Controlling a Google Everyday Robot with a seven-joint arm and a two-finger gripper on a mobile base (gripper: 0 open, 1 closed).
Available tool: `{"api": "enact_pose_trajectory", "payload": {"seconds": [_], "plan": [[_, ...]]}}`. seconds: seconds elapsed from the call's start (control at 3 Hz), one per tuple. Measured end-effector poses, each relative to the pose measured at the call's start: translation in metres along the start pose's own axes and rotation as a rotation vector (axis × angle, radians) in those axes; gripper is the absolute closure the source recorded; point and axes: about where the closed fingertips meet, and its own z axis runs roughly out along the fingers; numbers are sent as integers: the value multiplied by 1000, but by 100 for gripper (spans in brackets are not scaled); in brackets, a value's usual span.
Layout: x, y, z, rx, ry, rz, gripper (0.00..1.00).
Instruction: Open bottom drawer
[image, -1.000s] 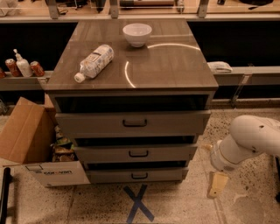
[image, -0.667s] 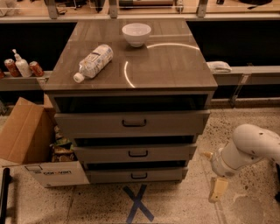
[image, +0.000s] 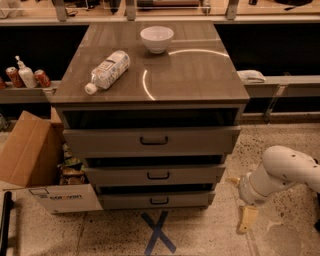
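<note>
The cabinet has three grey-brown drawers stacked under a brown top (image: 200, 75). The bottom drawer (image: 125, 201) has the slimmest front and a small dark bar handle (image: 159, 201); it sits close to the floor, pulled out slightly less than the two above. My gripper (image: 246, 220) hangs from the white arm (image: 280, 172) low at the right of the cabinet, its tan fingers pointing down at the floor, well right of the bottom drawer's handle and touching nothing.
A plastic bottle (image: 107, 70) lies on the cabinet top, with a white bowl (image: 156, 38) behind it. An open cardboard box (image: 35, 165) stands on the floor at the left. A blue X (image: 157, 232) is taped on the floor in front.
The arm and gripper have shifted a little down. The drawers have not moved.
</note>
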Motion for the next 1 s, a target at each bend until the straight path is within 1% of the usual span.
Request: {"api": "enact_pose_trajectory", "payload": {"seconds": [0.33,0.67,1.0], "plan": [[7,-7,34,-8,64,-10,0],[18,-28,99,-18,116,-75,0],[42,-47,183,-54,39,-89,0]]}}
